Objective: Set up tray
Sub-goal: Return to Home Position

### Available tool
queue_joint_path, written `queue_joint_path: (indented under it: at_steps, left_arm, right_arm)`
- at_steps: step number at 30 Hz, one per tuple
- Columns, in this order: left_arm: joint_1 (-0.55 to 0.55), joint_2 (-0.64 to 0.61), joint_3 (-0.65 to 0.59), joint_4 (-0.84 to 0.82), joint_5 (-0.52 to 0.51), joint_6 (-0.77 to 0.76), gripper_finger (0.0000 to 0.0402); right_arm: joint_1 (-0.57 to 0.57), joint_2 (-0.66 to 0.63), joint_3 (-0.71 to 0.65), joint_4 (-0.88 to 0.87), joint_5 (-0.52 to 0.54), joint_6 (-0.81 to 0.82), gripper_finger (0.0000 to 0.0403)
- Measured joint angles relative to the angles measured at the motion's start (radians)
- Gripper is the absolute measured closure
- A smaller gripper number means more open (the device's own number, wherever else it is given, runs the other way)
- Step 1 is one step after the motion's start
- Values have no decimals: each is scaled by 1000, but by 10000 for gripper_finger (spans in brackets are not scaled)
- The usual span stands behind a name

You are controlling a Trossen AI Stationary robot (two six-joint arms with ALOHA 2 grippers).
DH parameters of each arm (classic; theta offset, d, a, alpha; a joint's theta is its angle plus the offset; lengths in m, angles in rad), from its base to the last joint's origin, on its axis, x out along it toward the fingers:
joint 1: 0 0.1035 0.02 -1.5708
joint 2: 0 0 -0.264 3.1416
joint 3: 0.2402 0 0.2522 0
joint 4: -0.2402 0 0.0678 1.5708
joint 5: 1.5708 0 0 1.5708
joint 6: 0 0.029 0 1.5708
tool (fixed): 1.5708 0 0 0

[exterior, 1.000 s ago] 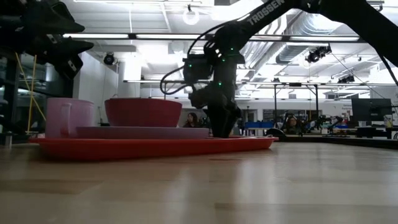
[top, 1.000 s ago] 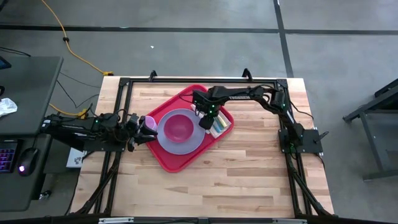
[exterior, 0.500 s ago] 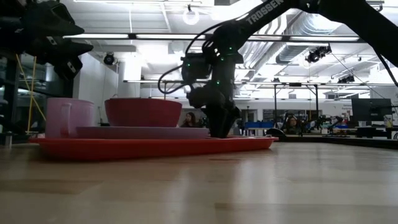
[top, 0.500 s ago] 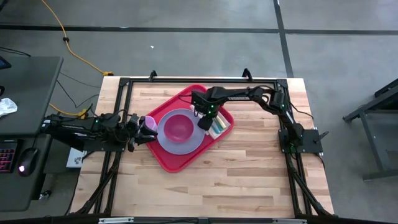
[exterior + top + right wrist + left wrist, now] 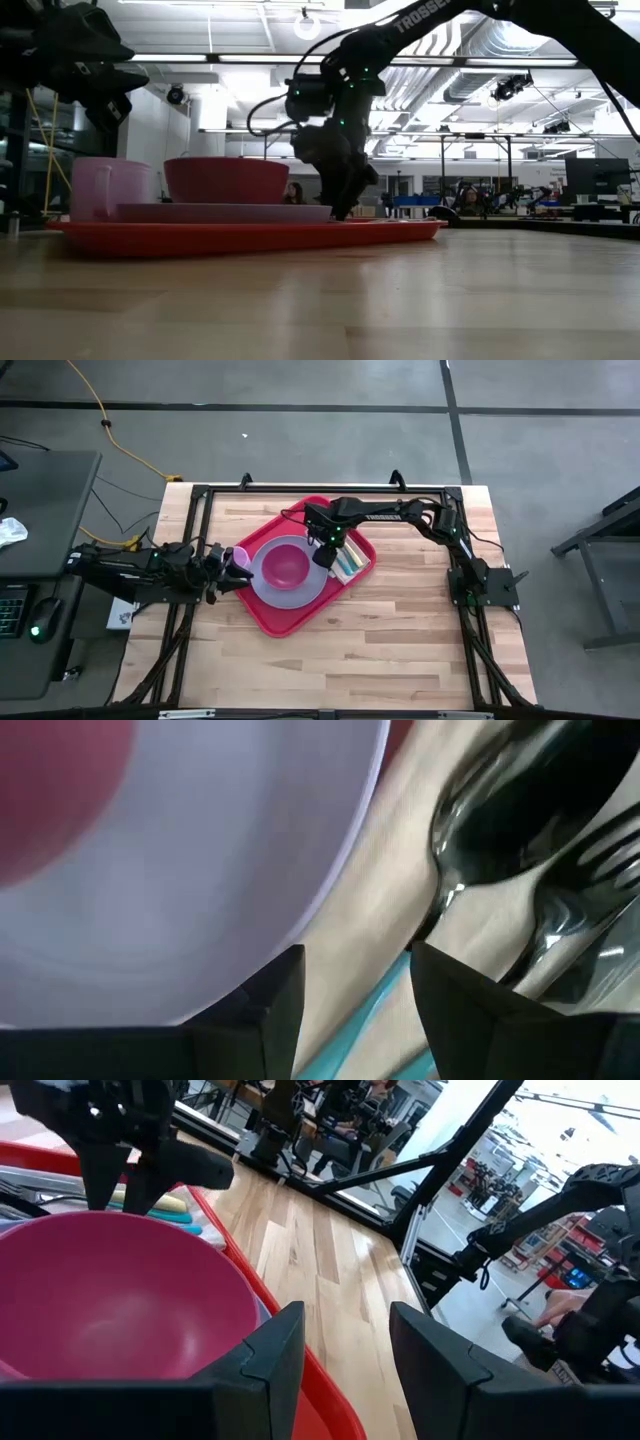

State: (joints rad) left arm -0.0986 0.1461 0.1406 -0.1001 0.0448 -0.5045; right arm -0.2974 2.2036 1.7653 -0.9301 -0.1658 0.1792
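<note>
My right gripper (image 5: 322, 554) hung open and empty, tray (image 5: 275, 618) just below; left gripper (image 5: 345, 1316) sat open nearby. It looked like going-home time: I needed to lift clear first.

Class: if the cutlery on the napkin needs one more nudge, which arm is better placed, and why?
Right. The right arm hangs over the napkin and cutlery, jaws open; the left arm sits at the tray's far side, with the bowl between.
</note>
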Motion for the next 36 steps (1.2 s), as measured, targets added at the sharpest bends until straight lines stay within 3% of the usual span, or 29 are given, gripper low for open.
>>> queue_joint_path:
  at_steps: [14, 21, 28, 36]
  left_arm:
    - [0, 0, 0, -1, 0, 1, 222]
    - [0, 0, 0, -8, 0, 1, 222]
    - [0, 0, 0, -9, 0, 1, 222]
    - [0, 0, 0, -8, -14, -5, 222]
  right_arm:
    - [-39, -6, 14, -37, 48, -15, 248]
    - [-73, -34, 119, -145, 69, -30, 256]
    - [-83, -106, 235, -211, 191, -70, 257]
    - [-83, -246, 241, -237, 340, -86, 266]
